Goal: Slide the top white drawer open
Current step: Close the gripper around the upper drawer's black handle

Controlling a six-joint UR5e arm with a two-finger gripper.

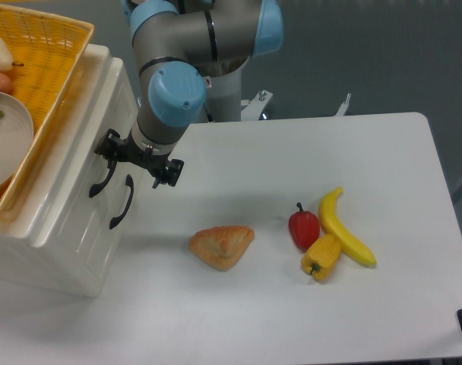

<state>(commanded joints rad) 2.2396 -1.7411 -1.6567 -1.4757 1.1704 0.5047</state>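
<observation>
Top white drawer [90,163] at the upper front of the cream cabinet [56,236], directly left of the claw, front face flush with the cabinet, closed. Curved black handle [102,181] on that front, right at the claw's left fingertip. Claw [136,158] spread apart, one black finger [107,144] against or just over the top of the handle, the other [169,171] out over the white surface [292,304], clear of the cabinet. Hard to tell from this angle whether the left finger is hooked behind the handle or only touching it; nothing clamped between the fingers, as far as seen. Grey arm with blue joint caps [174,95] rising up and to the right from the claw.

Lower drawer [102,228] beneath, down and left of the claw, with its own black handle [122,201] just below the claw, also closed. Yellow wicker basket [52,53] on top of the cabinet, up and left of the claw, holding a pale plate [7,141] and some produce at the frame edge, too cropped to name.

Croissant-like pastry [222,245] on the surface, below and right of the claw, near. Farther right, well apart from the claw: red pepper [304,227], yellow pepper [321,256] touching it from below, and banana [343,226] lying just beside both on their right.
</observation>
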